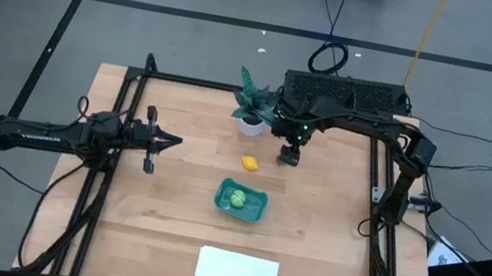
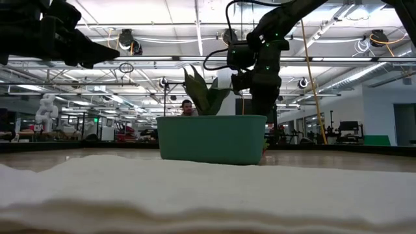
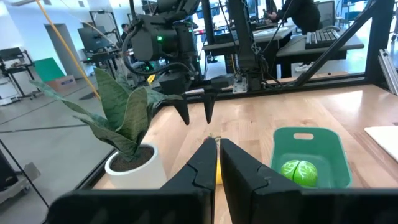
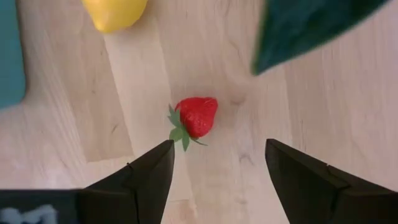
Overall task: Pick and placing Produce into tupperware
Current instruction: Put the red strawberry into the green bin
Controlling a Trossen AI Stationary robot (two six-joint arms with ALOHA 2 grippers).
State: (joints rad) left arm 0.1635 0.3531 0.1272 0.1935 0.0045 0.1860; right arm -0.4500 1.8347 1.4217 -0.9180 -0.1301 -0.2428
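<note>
Right tool point(image 4: 217, 168) hangs spread wide, fingers pointing down, directly over the strawberry point(image 4: 196, 116), which lies on its side on the bare tabletop point(image 1: 161, 215), leaf end toward one finger. To do this pick well, I judge it should come straight down so the berry sits midway in the gap, then close across the plump body, not the leaves, since so small and rounded a piece could squirt sideways if caught off-centre. Largest neighbour is the potted plant point(image 1: 251, 107), just beside the tool on its inner side; one leaf already hangs into the wrist view's corner, so any lift should go upward and away from it. Next is the green container point(image 1: 242, 200), near the tool toward the tabletop's middle, with the round green piece point(image 1: 238, 198) already inside and room left beside it. A white sheet point(image 1: 236, 273) lies well beyond that, out of the path. Between tool and container sits the lemon point(image 1: 250, 163), close to the berry, so the carry should pass over it with height to spare. Open wood lies on the remaining sides, and the frame rails stay well off. Left tool point(image 1: 153, 140), pressed together and empty, waits well apart at the tabletop's far side.
</note>
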